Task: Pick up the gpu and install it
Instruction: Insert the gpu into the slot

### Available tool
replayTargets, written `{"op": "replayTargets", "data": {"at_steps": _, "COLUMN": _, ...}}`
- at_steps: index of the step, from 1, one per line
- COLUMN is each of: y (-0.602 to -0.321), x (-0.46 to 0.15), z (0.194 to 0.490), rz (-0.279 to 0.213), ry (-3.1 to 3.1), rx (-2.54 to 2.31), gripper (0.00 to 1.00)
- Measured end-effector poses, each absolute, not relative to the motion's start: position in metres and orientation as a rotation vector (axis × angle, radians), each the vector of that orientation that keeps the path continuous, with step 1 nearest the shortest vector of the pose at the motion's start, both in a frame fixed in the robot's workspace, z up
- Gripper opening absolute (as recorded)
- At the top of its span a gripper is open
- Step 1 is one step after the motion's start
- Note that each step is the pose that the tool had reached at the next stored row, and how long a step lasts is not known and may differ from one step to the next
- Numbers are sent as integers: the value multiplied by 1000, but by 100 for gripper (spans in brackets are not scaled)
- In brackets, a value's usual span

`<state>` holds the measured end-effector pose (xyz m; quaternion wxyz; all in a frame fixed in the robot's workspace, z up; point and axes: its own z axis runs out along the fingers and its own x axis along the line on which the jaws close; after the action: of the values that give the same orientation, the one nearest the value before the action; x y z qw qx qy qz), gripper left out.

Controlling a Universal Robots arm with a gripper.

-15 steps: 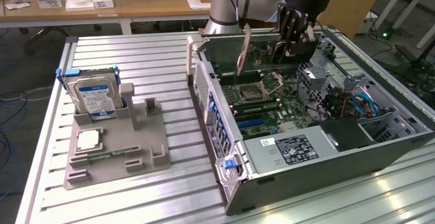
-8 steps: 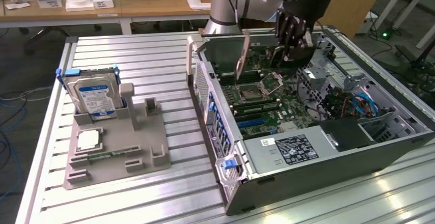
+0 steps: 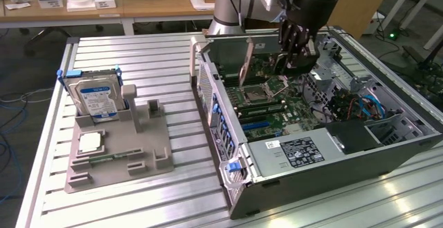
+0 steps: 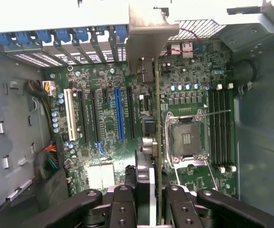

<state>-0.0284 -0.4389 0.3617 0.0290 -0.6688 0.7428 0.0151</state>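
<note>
Exterior view: an open PC case (image 3: 387, 150) lies on its side on the slatted metal table (image 3: 138, 57); the arm reaches down into it, and the gripper (image 3: 299, 57) hangs over the motherboard (image 3: 277, 111), well away from the case's rear wall; the gpu (image 3: 289, 68) is seen as a dark shape at the fingertips, well above the board. To the exterior view's left, well apart from the case, a grey holder (image 3: 132, 153) carries an upright hard drive (image 3: 97, 96) and a small silver chip (image 3: 90, 142). Wrist view: the gpu (image 4: 145, 166) is seen edge-on, held upright with its metal bracket towards the rear slot openings; the fingers (image 4: 122, 204) are closed on it, one on each face; the card hangs between the blue slot (image 4: 119, 114) and the CPU socket (image 4: 188, 137); it is not seated in a slot.
</note>
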Motion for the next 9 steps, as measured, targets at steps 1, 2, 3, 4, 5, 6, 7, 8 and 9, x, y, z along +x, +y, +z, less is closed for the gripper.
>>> {"op": "replayTargets", "data": {"at_steps": 1, "y": -439, "x": -28, "z": 360, "rz": 46, "ry": 2291, "rx": -2064, "gripper": 28}}
{"op": "replayTargets", "data": {"at_steps": 2, "y": -439, "x": -28, "z": 358, "rz": 47, "ry": 2288, "rx": -2067, "gripper": 28}}
{"op": "replayTargets", "data": {"at_steps": 3, "y": -439, "x": -29, "z": 356, "rz": 48, "ry": 2285, "rx": -2072, "gripper": 28}}
{"op": "replayTargets", "data": {"at_steps": 4, "y": -440, "x": -29, "z": 354, "rz": 49, "ry": 2282, "rx": -2076, "gripper": 28}}
{"op": "replayTargets", "data": {"at_steps": 5, "y": -440, "x": -29, "z": 353, "rz": 49, "ry": 2280, "rx": -2078, "gripper": 28}}
{"op": "replayTargets", "data": {"at_steps": 6, "y": -440, "x": -30, "z": 352, "rz": 50, "ry": 2281, "rx": -2079, "gripper": 28}}
{"op": "replayTargets", "data": {"at_steps": 7, "y": -441, "x": -30, "z": 352, "rz": 48, "ry": 2282, "rx": -2080, "gripper": 28}}
{"op": "replayTargets", "data": {"at_steps": 8, "y": -441, "x": -30, "z": 351, "rz": 47, "ry": 2283, "rx": -2081, "gripper": 28}}
{"op": "replayTargets", "data": {"at_steps": 9, "y": -442, "x": -30, "z": 351, "rz": 46, "ry": 2284, "rx": -2083, "gripper": 28}}
